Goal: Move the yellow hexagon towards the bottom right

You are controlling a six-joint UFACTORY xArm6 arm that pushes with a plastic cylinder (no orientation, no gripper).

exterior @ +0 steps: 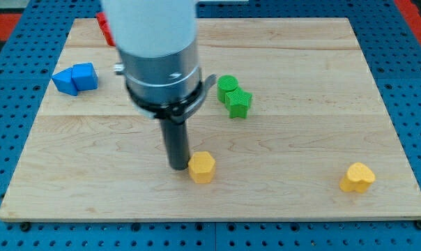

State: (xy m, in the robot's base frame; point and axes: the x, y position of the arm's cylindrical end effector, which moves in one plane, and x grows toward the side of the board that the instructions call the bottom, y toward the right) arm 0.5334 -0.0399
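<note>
The yellow hexagon (202,166) lies on the wooden board (301,125), low and a little left of centre. My tip (178,166) stands right against the hexagon's left side, touching or almost touching it. The rod rises into the wide white and dark arm body that covers the board's upper middle left. A second yellow block, heart-shaped (357,178), lies near the board's bottom right.
Two green blocks (233,95) sit together right of the arm body, above the hexagon. Two blue blocks (76,77) sit together at the upper left. A red block (104,28) shows partly behind the arm at the top left. Blue pegboard surrounds the board.
</note>
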